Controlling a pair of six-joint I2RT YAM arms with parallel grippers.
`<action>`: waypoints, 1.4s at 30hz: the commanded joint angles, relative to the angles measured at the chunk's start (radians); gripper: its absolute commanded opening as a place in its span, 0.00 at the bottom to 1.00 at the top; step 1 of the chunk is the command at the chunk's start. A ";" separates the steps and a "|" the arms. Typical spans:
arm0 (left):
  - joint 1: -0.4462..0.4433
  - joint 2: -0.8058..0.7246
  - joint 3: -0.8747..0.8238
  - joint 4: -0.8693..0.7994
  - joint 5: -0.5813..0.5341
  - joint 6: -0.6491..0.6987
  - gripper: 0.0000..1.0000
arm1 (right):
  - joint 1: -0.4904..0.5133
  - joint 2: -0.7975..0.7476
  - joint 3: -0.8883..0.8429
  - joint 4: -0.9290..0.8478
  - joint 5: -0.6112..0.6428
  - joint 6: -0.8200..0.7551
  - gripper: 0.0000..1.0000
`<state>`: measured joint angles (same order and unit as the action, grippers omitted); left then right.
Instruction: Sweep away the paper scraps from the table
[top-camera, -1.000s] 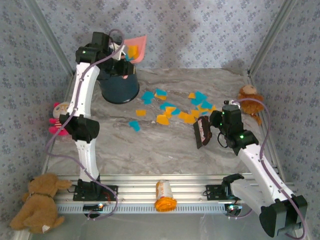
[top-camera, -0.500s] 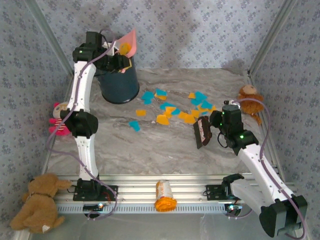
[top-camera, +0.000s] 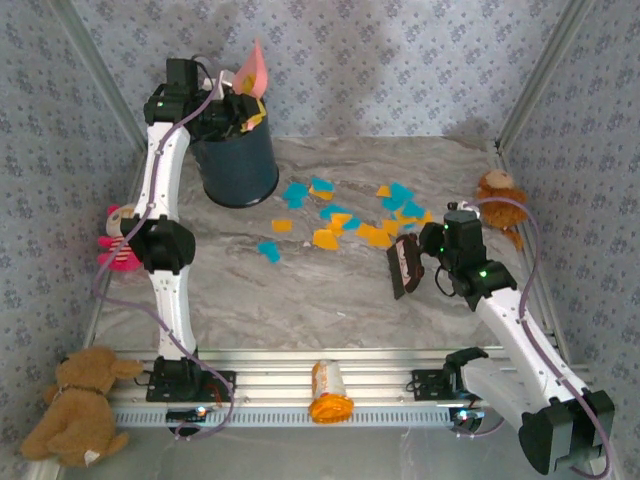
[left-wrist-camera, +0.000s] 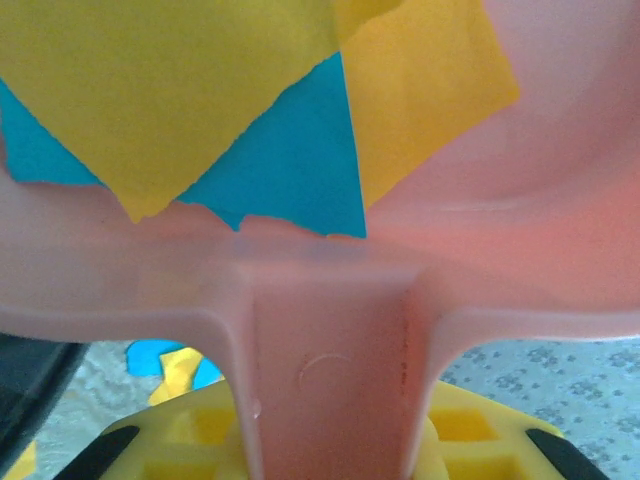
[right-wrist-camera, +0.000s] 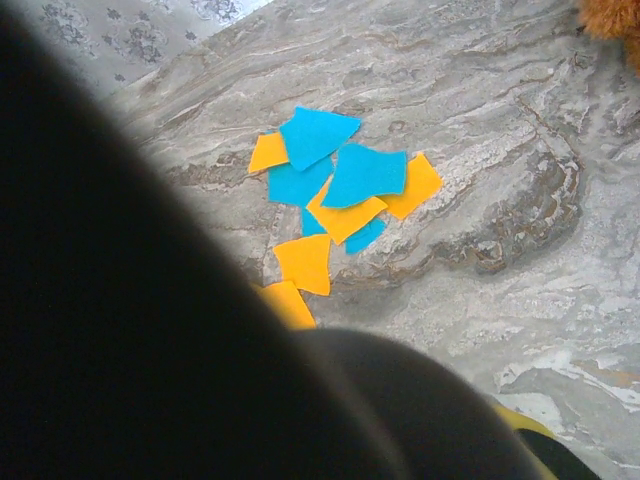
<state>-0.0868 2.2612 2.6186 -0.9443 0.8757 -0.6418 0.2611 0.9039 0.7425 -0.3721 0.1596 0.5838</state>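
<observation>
Marble-veined table (top-camera: 300, 310) with scattered paper scraps (top-camera: 325, 238), dark bin (top-camera: 240, 175)

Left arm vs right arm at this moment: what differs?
Left gripper is high at the back, holding the pink dustpan tipped steeply above the dark bin; right gripper is low, holding a dark tool beside the paper scraps on the table. Both are shut on a tool.

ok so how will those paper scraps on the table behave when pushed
The paper scraps look thin and flat, so probably very light and floppy; a push should slide them easily over the smooth table. Several overlap, so they would likely bunch and ride over one another. Lying flush, some may slip under a pushing edge.
</observation>
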 joint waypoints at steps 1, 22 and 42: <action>0.001 0.010 0.037 0.083 0.063 -0.090 0.00 | -0.007 -0.003 -0.005 0.005 -0.002 0.003 0.00; -0.013 -0.139 -0.277 0.471 0.049 -0.354 0.00 | -0.009 0.004 -0.014 0.019 -0.005 0.003 0.00; -0.005 -0.324 -0.779 1.184 0.023 -0.807 0.00 | -0.010 0.009 -0.020 0.025 -0.002 0.004 0.00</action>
<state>-0.0937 1.9747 1.8671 0.0471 0.9020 -1.3445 0.2592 0.9108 0.7307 -0.3740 0.1596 0.5838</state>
